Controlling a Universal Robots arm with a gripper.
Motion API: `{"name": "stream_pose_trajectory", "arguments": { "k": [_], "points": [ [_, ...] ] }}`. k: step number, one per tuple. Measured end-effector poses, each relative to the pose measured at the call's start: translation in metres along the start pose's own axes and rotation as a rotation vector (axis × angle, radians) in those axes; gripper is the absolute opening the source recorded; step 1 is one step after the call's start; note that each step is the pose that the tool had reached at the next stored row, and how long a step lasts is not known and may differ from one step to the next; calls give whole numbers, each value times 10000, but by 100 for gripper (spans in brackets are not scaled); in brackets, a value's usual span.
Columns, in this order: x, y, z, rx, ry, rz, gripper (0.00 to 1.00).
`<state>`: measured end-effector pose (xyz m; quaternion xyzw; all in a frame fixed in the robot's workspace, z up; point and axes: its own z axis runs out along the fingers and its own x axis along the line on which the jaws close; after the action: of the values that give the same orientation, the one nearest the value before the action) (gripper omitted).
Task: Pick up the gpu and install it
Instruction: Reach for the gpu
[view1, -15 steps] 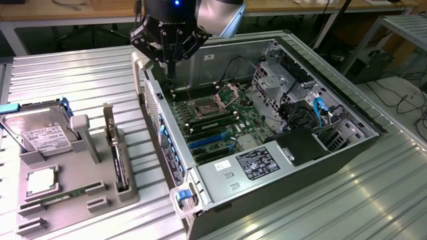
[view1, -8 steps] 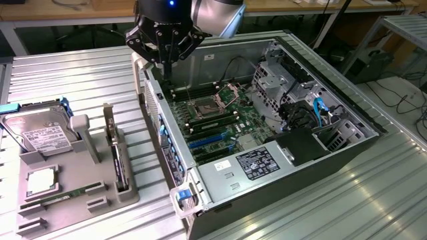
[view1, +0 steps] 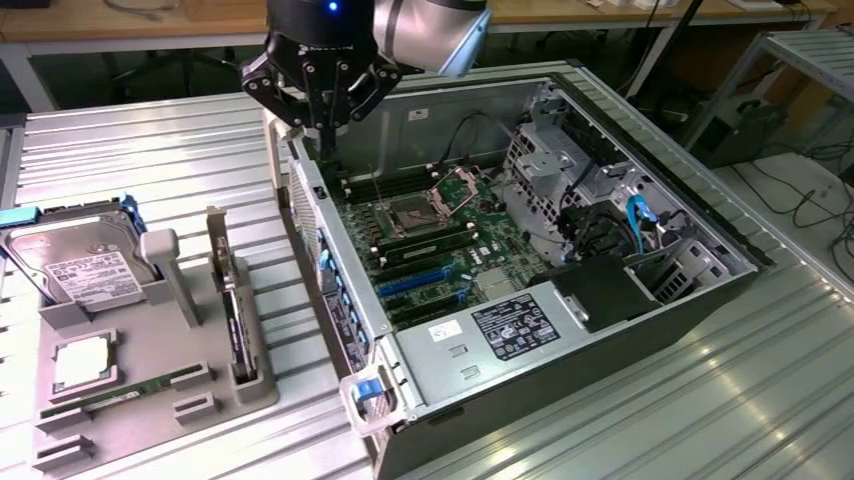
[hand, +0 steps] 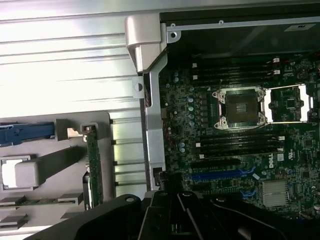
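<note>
One gpu (view1: 240, 335), one hard drive (view1: 87, 268), one case (view1: 441, 115)

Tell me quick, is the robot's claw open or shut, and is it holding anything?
Gripper: shut, holding nothing that can be seen; the gpu stands in the gray holder.

Shiny ribbed metal table (view1: 147, 150), circuit-board gpu (hand: 94, 165)

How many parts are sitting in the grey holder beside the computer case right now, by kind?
Hard drive: 1
Processor chip: 1
Memory stick: 1
gpu: 1
Total: 4
</note>
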<state>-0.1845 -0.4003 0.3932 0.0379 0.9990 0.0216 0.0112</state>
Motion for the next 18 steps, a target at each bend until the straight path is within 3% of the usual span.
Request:
{"name": "stream_pose_trajectory", "arguments": {
  "k": [18],
  "points": [
    [172,-22,-4,0,14,0,11]
  ]
}}
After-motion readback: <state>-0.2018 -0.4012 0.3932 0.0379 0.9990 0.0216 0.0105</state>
